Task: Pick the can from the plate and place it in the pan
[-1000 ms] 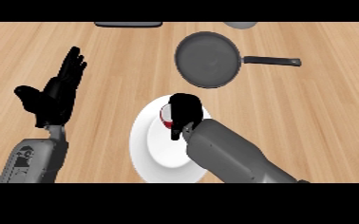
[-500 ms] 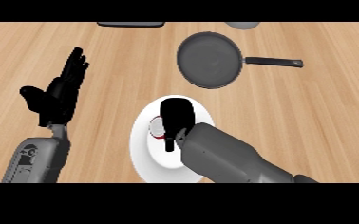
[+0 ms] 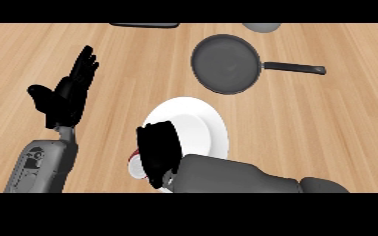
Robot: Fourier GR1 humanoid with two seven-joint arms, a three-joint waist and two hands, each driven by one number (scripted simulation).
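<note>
Comparing with a second ago, note that your right hand (image 3: 159, 150) has drawn back toward the plate's (image 3: 199, 115) near-left edge, fingers curled round the can (image 3: 134, 160). The pan (image 3: 225, 70) lies well apart; the carry remains.

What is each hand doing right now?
Left hand: open, resting at the left, fingers up, holding nothing.
Right hand: shut on the can, over the plate's lower left edge.
</note>
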